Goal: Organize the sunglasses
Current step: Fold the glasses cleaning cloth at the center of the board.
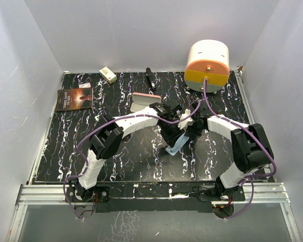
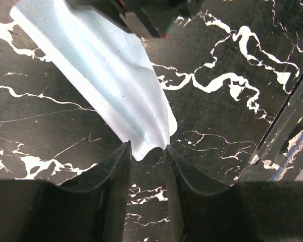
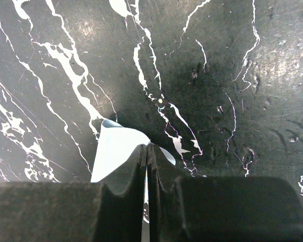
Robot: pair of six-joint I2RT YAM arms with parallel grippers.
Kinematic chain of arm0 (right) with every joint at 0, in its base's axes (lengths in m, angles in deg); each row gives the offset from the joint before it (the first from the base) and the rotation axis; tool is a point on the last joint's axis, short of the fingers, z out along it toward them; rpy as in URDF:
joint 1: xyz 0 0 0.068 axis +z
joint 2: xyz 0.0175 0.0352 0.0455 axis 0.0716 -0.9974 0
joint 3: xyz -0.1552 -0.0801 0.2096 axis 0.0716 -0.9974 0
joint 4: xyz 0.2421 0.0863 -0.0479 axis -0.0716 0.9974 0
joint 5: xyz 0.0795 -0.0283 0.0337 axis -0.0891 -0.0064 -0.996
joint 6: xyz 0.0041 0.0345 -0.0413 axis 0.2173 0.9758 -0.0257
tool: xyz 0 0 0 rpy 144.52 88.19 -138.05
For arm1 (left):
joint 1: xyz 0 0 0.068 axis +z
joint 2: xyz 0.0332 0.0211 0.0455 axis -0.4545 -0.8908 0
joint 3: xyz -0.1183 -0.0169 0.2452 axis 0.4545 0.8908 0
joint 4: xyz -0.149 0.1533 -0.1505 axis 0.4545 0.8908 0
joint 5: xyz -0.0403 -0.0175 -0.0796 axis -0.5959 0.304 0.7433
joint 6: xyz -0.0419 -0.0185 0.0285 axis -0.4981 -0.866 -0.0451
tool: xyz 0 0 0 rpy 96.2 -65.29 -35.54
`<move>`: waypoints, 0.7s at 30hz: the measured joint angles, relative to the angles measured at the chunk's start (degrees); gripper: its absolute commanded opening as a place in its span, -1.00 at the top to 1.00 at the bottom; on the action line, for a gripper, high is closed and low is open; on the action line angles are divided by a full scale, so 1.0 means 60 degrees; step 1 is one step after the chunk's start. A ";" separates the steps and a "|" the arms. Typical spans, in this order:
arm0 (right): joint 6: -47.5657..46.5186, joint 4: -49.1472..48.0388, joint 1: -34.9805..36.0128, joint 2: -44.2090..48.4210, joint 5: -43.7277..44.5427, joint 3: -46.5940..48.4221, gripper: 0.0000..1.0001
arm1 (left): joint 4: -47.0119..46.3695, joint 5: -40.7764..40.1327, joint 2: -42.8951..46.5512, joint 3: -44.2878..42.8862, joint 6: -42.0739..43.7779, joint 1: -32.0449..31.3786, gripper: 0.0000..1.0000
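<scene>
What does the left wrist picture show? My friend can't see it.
A light blue cloth runs from the top left to a corner between the parted fingers of the left gripper, over a black table with white veins.

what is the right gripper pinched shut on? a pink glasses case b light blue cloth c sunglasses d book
b: the right gripper is closed, with the light blue cloth sticking out on either side of its jaws.

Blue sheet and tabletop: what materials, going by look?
Blue cloth: soft thin fabric, matte, probably microfibre; it creases and drapes in folds. Tabletop: hard black surface with white marble-like veins, slight sheen; real stone or printed laminate, cannot tell.
</scene>
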 measured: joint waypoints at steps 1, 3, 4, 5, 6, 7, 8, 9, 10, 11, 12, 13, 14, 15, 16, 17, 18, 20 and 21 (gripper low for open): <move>0.0000 0.0000 0.0000 0.0000 0.0004 0.0000 0.85 | -0.0047 -0.0040 0.0000 0.0000 -0.0033 0.0000 0.38; 0.0000 0.0000 0.0000 0.0000 0.0000 0.0000 0.85 | -0.0171 -0.0160 -0.0018 -0.0011 -0.0106 0.0000 0.38; 0.0000 0.0000 0.0000 0.0000 -0.0004 0.0000 0.85 | -0.0189 -0.0215 -0.0047 -0.0047 -0.0157 0.0000 0.38; 0.0000 0.0000 0.0000 0.0000 -0.0007 0.0000 0.85 | -0.0189 -0.0259 -0.0084 -0.0109 -0.0189 0.0000 0.38; 0.0000 0.0000 0.0000 0.0000 -0.0004 0.0000 0.85 | -0.0204 -0.0328 -0.0135 -0.0178 -0.0226 0.0000 0.38; 0.0000 0.0000 0.0000 0.0000 -0.0007 0.0000 0.85 | -0.0219 -0.0397 -0.0182 -0.0248 -0.0266 0.0000 0.38; 0.0000 -0.0004 0.0000 0.0000 -0.0007 0.0000 0.85 | -0.0248 -0.0463 -0.0229 -0.0299 -0.0313 0.0000 0.38; 0.0004 -0.0007 0.0000 0.0000 -0.0007 0.0000 0.85 | -0.0280 -0.0514 -0.0248 -0.0313 -0.0346 0.0000 0.38; 0.0004 -0.0011 0.0000 0.0000 -0.0007 0.0000 0.85 | -0.0299 -0.0583 -0.0273 -0.0324 -0.0386 0.0000 0.37; 0.0011 -0.0015 0.0000 0.0000 -0.0007 0.0000 0.85 | -0.0302 -0.0634 -0.0306 -0.0350 -0.0430 0.0000 0.37; 0.0015 -0.0015 0.0000 0.0000 -0.0011 0.0000 0.85 | -0.0302 -0.0670 -0.0357 -0.0401 -0.0466 0.0000 0.37; 0.0018 -0.0015 0.0000 0.0000 -0.0018 0.0000 0.85 | -0.0321 -0.0699 -0.0397 -0.0430 -0.0510 0.0000 0.37; 0.0022 -0.0022 0.0000 0.0000 -0.0036 0.0000 0.85 | -0.0335 -0.0718 -0.0430 -0.0437 -0.0550 0.0000 0.37; 0.0022 -0.0022 0.0000 0.0000 -0.0044 0.0000 0.85 | -0.0331 -0.0721 -0.0463 -0.0448 -0.0605 0.0000 0.36; 0.0026 -0.0022 0.0000 0.0000 -0.0044 -0.0004 0.85 | -0.0339 -0.0725 -0.0484 -0.0452 -0.0627 0.0000 0.36; 0.0026 -0.0025 0.0000 0.0000 -0.0047 -0.0004 0.85 | -0.0339 -0.0725 -0.0510 -0.0452 -0.0674 0.0000 0.36; 0.0029 -0.0022 0.0000 0.0000 -0.0055 -0.0004 0.85 | -0.0335 -0.0725 -0.0535 -0.0452 -0.0688 0.0000 0.36; 0.0029 -0.0025 0.0000 0.0000 -0.0062 -0.0004 0.85 | -0.0339 -0.0732 -0.0557 -0.0452 -0.0754 0.0000 0.35; 0.0029 -0.0025 0.0000 0.0000 -0.0062 -0.0007 0.85 | -0.0339 -0.0739 -0.0572 -0.0455 -0.0787 0.0000 0.36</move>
